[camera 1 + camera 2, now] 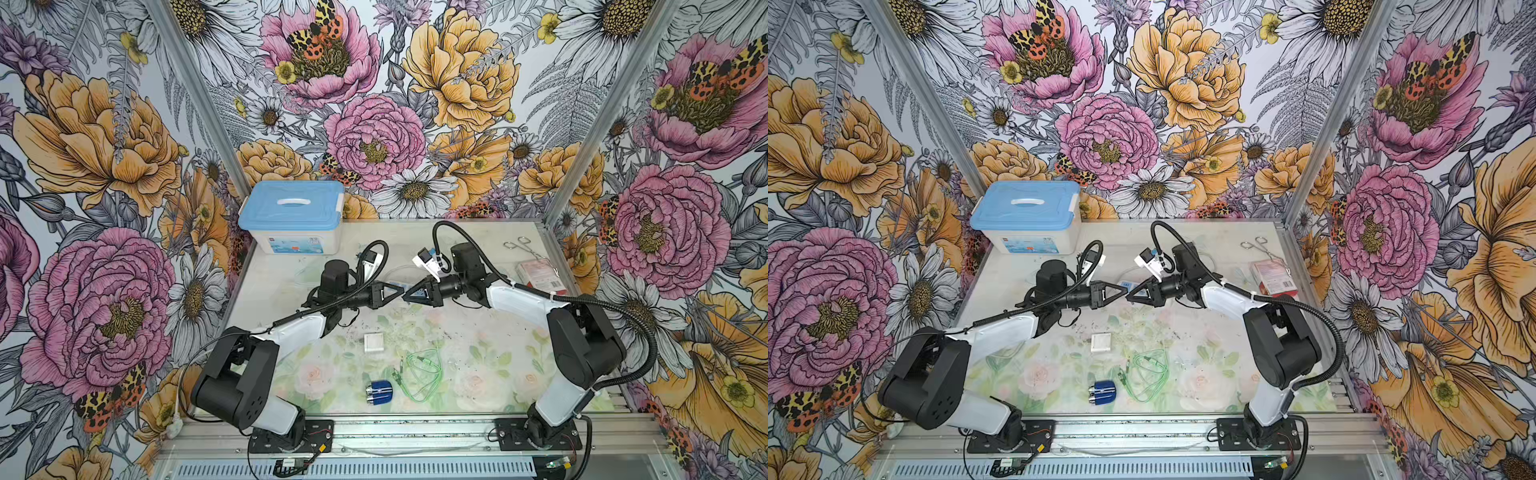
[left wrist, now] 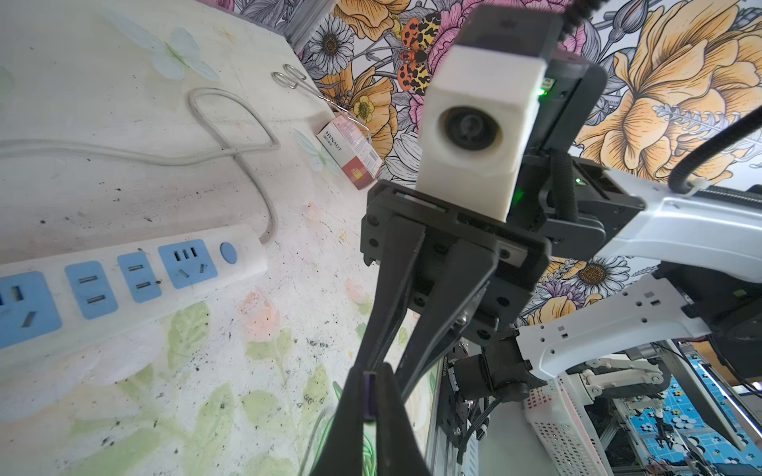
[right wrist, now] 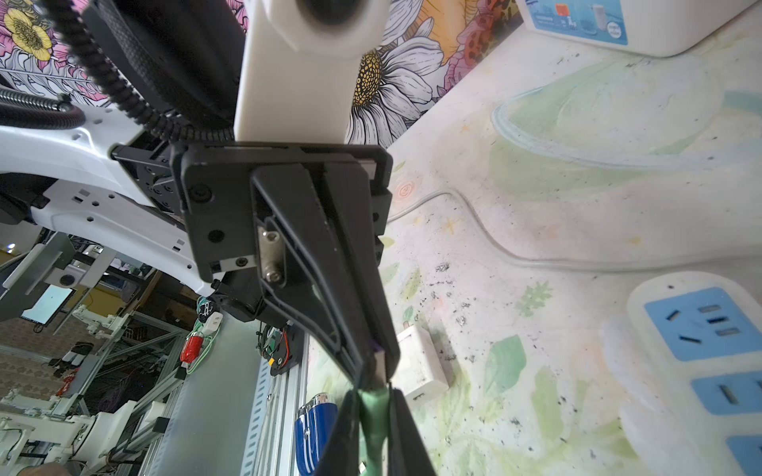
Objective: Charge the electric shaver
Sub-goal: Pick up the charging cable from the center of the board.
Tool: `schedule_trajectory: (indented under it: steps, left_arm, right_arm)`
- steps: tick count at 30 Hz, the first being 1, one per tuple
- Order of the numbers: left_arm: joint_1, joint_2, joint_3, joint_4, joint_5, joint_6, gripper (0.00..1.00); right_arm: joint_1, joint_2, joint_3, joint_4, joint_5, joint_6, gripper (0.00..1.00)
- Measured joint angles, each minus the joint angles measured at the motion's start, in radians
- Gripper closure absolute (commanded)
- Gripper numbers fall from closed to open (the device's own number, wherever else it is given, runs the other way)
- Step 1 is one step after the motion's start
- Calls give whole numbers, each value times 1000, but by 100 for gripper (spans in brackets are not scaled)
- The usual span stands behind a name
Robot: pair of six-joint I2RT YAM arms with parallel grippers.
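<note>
Both top views give us the whole flowered table [image 1: 478, 374]: the box [image 1: 293, 216] with the blue lid at its upper left, and two arms reaching inward, tips meeting at mid-frame. What lies under that meeting point they nearly hide. The left wrist view shows it — a white power strip [image 2: 123, 284] with blue sockets at the left edge, its grey cord [image 2: 247, 156] looping above, a red carton [image 2: 350, 152] and forceps [image 2: 295, 78] toward the top. There the left gripper [image 2: 370, 373] has its jaws closed on something thin.

The right wrist view shows the right gripper [image 3: 374, 397] with a narrow gap between its jaws and the other gripper's tip right at that gap; whether they touch we cannot tell. In the top views the green cable [image 1: 422, 374] lies loose at lower middle, the charger cube [image 1: 373, 343] up and left of it. The electric shaver [image 1: 379, 392] lies on the table at lower middle, just left of the cable, well apart from both grippers — the right wrist view catches the shaver [image 3: 313, 432] at its bottom edge.
</note>
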Motion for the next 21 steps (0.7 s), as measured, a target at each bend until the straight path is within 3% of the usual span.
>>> schedule_trajectory:
  steps: [7,12,17,21]
  left_arm:
    - [0,0,0,0,0,7,99]
    - [2,-1,0,-5,-16,19,64]
    - [34,-48,2,-124,-79,68,51]
    - [58,-142,68,-375,-204,179,42]
  right_arm:
    - [0,0,0,0,0,5,100]
    - [0,0,0,8,8,19,100]
    - [-10,-1,-26,16,42,26,100]
    - [-40,-15,-94,8,115,27,100]
